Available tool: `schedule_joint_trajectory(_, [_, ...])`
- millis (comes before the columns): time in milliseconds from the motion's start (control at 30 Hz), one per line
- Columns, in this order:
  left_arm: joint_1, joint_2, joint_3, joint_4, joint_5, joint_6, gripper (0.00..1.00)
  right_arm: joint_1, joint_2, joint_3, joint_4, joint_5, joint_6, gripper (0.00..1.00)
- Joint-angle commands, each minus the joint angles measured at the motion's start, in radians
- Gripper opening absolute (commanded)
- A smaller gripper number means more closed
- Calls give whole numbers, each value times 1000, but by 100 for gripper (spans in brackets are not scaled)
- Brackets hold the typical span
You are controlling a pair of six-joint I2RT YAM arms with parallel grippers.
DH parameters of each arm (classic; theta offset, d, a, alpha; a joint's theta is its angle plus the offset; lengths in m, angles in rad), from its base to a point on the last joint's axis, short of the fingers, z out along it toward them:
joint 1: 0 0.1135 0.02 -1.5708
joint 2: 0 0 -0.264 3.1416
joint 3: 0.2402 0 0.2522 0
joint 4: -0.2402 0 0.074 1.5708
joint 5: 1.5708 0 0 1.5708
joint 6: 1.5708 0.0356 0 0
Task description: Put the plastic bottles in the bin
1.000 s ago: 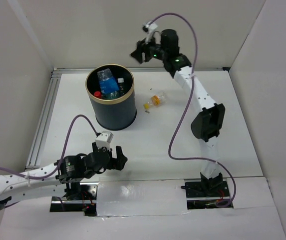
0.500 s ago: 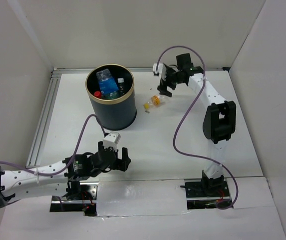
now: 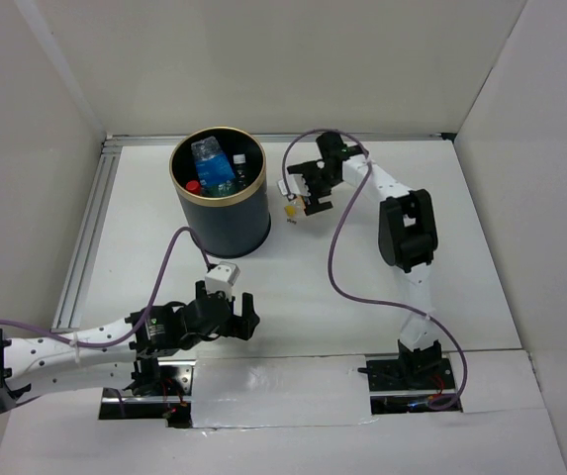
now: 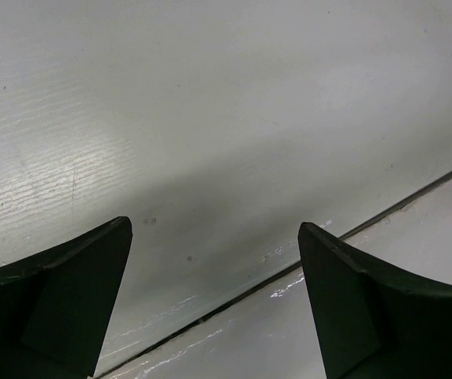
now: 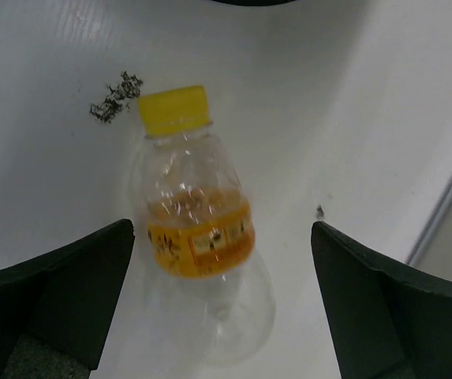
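While one loose bottle [image 5: 202, 237] lies on its side on the white tabletop [image 3: 362, 287], just right of the bin [image 3: 226, 226], the right fingers [image 5: 60, 300] hang over it spread wide. There's one finger either side w/ a clear gap each way, so nothing is gripped. The bottle's see-through, w/ a yellow cap and an orange-yellow label round its middle. A small dark speck [image 5: 115, 96] sits on the tabletop just beside the cap. From above, only the yellow cap end peeks out from under the fingers; the rest is hidden. Can't tell how far the tips are off the surface.

The bin stands upright toward the back-left of the tabletop: dark, w/ a thin gold rim. The other bottles [image 3: 214, 163] are piled inside it; a blue label and a red cap show at the top.

The right arm [image 3: 402, 228] stretches from its front base to the back and bends left toward the bin.

The left fingers [image 4: 60, 300] are well apart from all that, near the front edge. They're also wide open, w/ nothing between them but bare tabletop and a thin dark seam [image 4: 289, 272]. The left arm [image 3: 65, 346] lies low, coming in from the left.
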Motion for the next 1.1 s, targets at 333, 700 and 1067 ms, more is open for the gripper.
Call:
schedule_joint_trajectory(333, [12, -61, -22, -3, 2, -10, 100, 3, 53, 155, -148, -5, 120, 33])
schedule_joint_trajectory(700, [12, -62, -40, 50, 2, 24, 100, -28, -324, 147, 595, -125, 1117, 22])
schedule_joint_trajectory(1067, [12, -65, -42, 79, 22, 45, 100, 145, 12, 653, 819, -379, 1773, 28])
